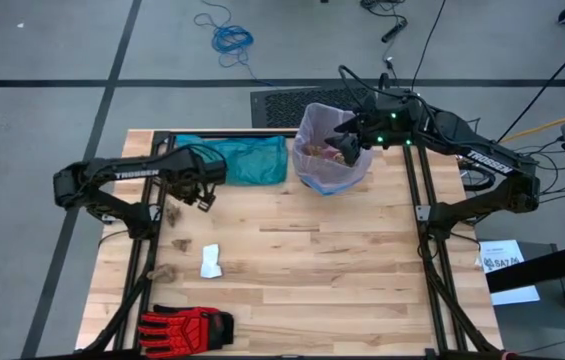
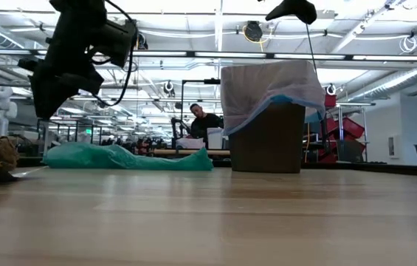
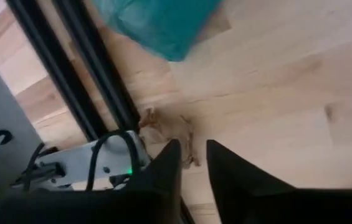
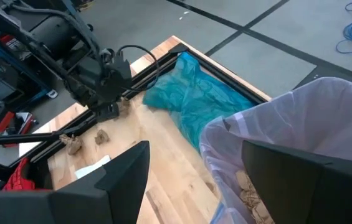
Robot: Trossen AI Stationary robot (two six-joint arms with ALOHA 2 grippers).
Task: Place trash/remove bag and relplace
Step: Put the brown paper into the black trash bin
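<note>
The pale pink bag [image 1: 330, 172] lines a brown bin [image 2: 267, 144] at the table's far side, its top folded over the bin's rim [image 2: 267, 92]. Brown scraps lie inside it [image 4: 245, 185]. My right gripper [image 1: 347, 148] hangs open above the bin's mouth, clear of the bag [image 4: 300, 118]. My left gripper [image 1: 202, 198] hovers over the table's far left, pointing steeply down. Its fingers [image 3: 166, 171] stand a narrow gap apart with nothing between them. A crumpled brown scrap [image 3: 166, 127] lies on the wood below it.
A teal bag [image 1: 242, 160] lies flat left of the bin. More brown scraps [image 1: 165, 270] and a white paper piece [image 1: 210, 261] lie on the left half. A red glove [image 1: 187, 326] rests at the near left edge. Black frame rails [image 1: 147, 250] run along both sides.
</note>
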